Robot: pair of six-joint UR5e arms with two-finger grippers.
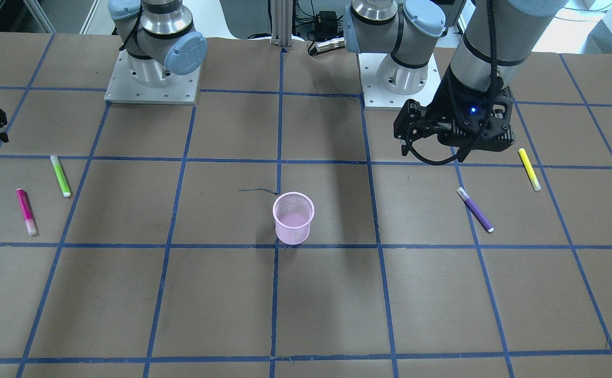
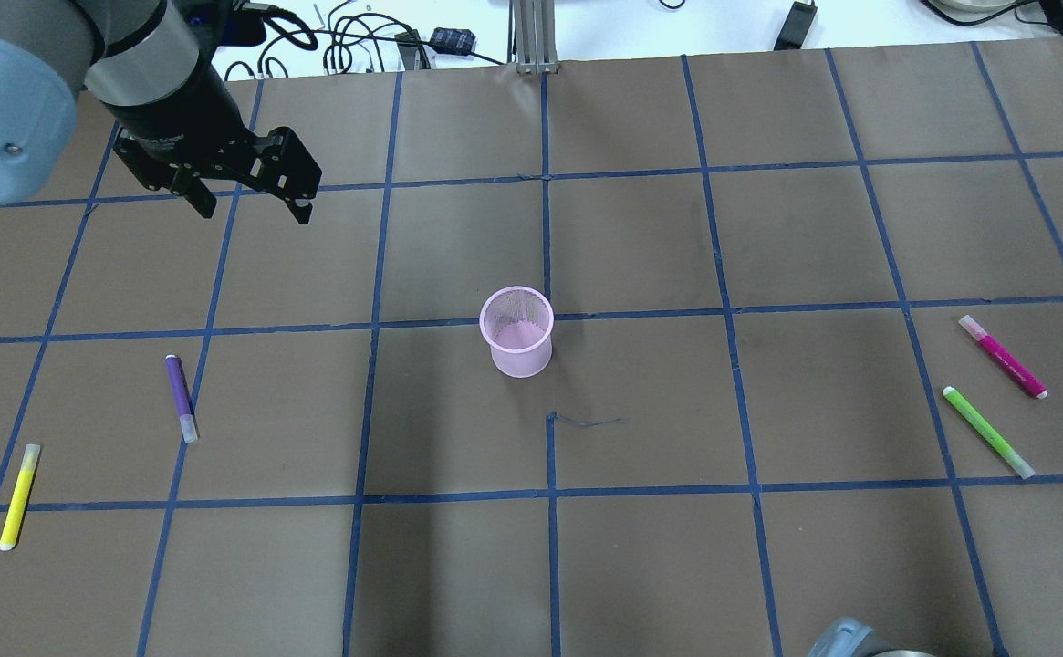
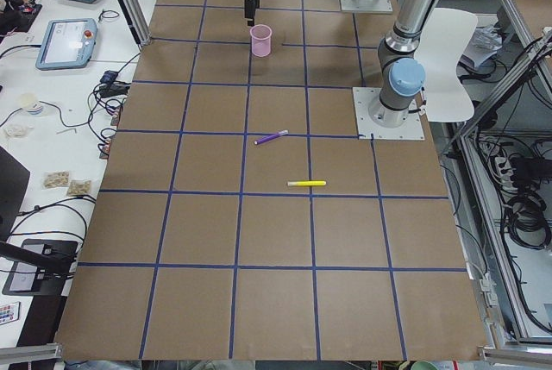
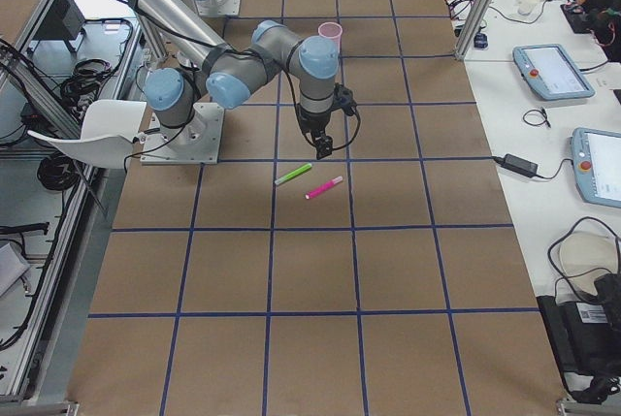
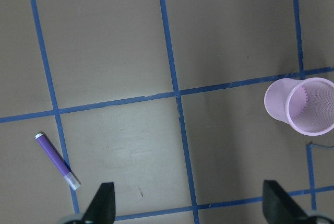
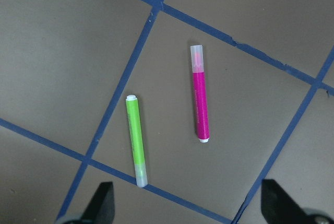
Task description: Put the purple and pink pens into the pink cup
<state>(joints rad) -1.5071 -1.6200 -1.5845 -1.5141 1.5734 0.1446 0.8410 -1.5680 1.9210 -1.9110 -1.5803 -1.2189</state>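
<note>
— What's lying on the table?

— A yellow plastic highlighter pen (image 2: 18, 496), flat across one of the blue tape lines (image 2: 551, 495) that grid the brown paper table cover (image 2: 650, 575). At the opposite end lies a green plastic highlighter pen (image 2: 987, 432), also flat, its clear cap touching a tape line.

— And around the table?

— An aluminium post (image 2: 531, 32) stands at the far edge, with black cables (image 2: 349, 36) beside it. Two grey teach pendants (image 3: 67, 42) rest on the white side bench (image 3: 60, 85). A white chair (image 3: 448, 64) sits just off the table's edge.
</note>
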